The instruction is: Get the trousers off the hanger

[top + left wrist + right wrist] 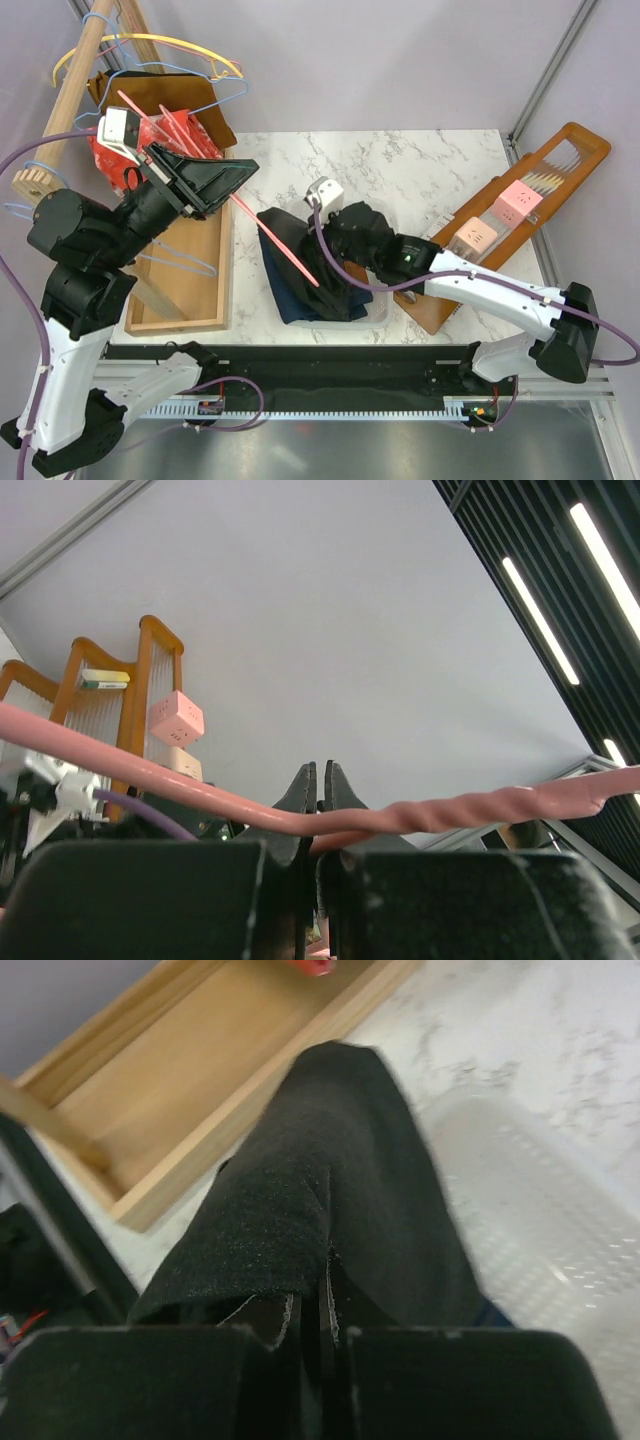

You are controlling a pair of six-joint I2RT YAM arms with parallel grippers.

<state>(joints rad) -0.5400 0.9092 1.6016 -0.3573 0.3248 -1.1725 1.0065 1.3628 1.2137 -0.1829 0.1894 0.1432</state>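
Observation:
The pink hanger (pixel 280 243) slants from the back left down to the trousers in mid-table. My left gripper (pixel 248 168) is raised above the wooden tray and shut on the hanger (pixel 480 805) near its twisted neck, its fingertips (pixel 322 780) pressed together. A black pair of trousers (pixel 285 225) lies over a dark blue pair (pixel 300 300). My right gripper (pixel 305 235) is shut on the black trousers (pixel 340 1160), and the cloth drapes over its fingertips (pixel 325 1275), hiding them.
A wooden tray (pixel 200 290) lies at the left and shows in the right wrist view (pixel 180 1090). A clear plastic bin (pixel 540 1220) lies under the trousers. A red cloth (pixel 110 160), a brown garment (pixel 150 95) and yellow and blue hangers (pixel 150 45) crowd the back left. A wooden board with power cubes (pixel 520 205) stands at the right.

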